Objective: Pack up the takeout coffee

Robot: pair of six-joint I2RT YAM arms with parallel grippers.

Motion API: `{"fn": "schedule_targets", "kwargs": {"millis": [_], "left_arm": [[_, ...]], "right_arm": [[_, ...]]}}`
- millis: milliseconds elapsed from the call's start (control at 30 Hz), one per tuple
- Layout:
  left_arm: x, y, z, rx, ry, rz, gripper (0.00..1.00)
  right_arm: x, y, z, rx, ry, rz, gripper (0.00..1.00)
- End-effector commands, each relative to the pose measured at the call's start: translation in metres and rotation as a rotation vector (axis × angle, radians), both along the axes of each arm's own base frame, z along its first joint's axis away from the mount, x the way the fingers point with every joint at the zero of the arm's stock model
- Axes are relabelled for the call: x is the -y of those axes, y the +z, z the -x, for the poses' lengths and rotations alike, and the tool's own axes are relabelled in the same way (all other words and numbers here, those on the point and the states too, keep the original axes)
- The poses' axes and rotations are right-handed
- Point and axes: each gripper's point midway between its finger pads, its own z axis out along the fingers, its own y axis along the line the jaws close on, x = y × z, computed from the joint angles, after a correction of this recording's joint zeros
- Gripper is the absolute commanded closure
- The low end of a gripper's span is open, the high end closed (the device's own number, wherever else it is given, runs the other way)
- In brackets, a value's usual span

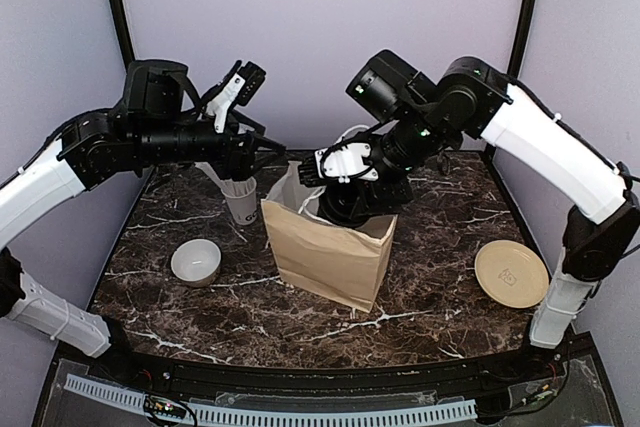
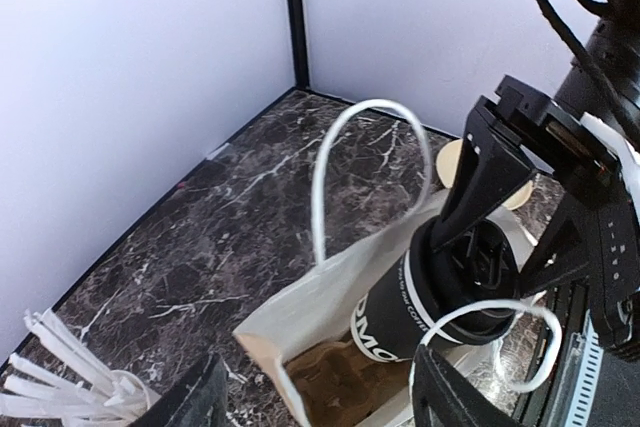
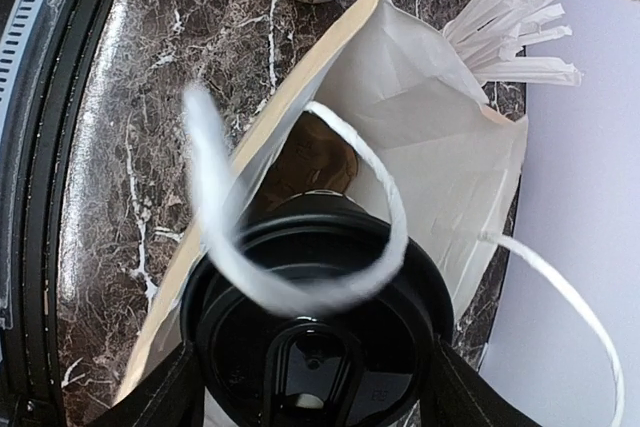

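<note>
The takeout coffee (image 2: 425,302) is held at the mouth of the brown paper bag (image 1: 330,257), near the middle of the desk, with its lower part sunk between the bag's walls. It is gripped at the lid by the right gripper (image 3: 310,362), whose jaws are pressed against the rim on either side. Large white letters are printed on its black side, something like "OMC", cut off by the bag's edge. A smaller line beside them cannot be read with certainty. The left gripper (image 2: 320,402) is raised above the far left part of the desk; its jaws are spread wide and nothing is held between them.
</note>
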Motion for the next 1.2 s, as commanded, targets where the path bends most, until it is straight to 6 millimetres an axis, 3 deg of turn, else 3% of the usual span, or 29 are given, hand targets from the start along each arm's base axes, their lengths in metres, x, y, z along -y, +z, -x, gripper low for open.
{"fn": "schedule_targets", "kwargs": {"millis": [0, 133, 267, 467, 633, 833, 1167], "left_arm": [[-0.031, 0.013, -0.015, 0.052, 0.125, 0.053, 0.34], [-0.050, 0.016, -0.015, 0.069, 0.177, 0.066, 0.33], [-0.065, 0.016, -0.019, 0.091, 0.231, 0.078, 0.32], [-0.081, 0.014, -0.025, 0.120, 0.296, 0.102, 0.30], [-0.086, 0.010, -0.028, 0.130, 0.312, 0.088, 0.30], [-0.082, -0.001, -0.033, 0.112, 0.308, 0.074, 0.30], [-0.067, -0.010, -0.045, 0.084, 0.292, 0.063, 0.30]], "right_arm": [[-0.015, -0.008, -0.001, -0.011, -0.030, 0.005, 0.52], [-0.020, -0.007, 0.020, 0.001, 0.004, 0.024, 0.52], [-0.024, -0.011, 0.060, -0.017, 0.089, 0.057, 0.52], [-0.013, -0.054, 0.111, -0.049, 0.193, 0.213, 0.53], [0.001, -0.063, 0.112, 0.015, 0.177, 0.269, 0.53], [0.039, -0.086, 0.110, 0.102, 0.184, 0.392, 0.54], [0.021, -0.076, 0.109, 0.177, 0.219, 0.266, 0.54]]}}
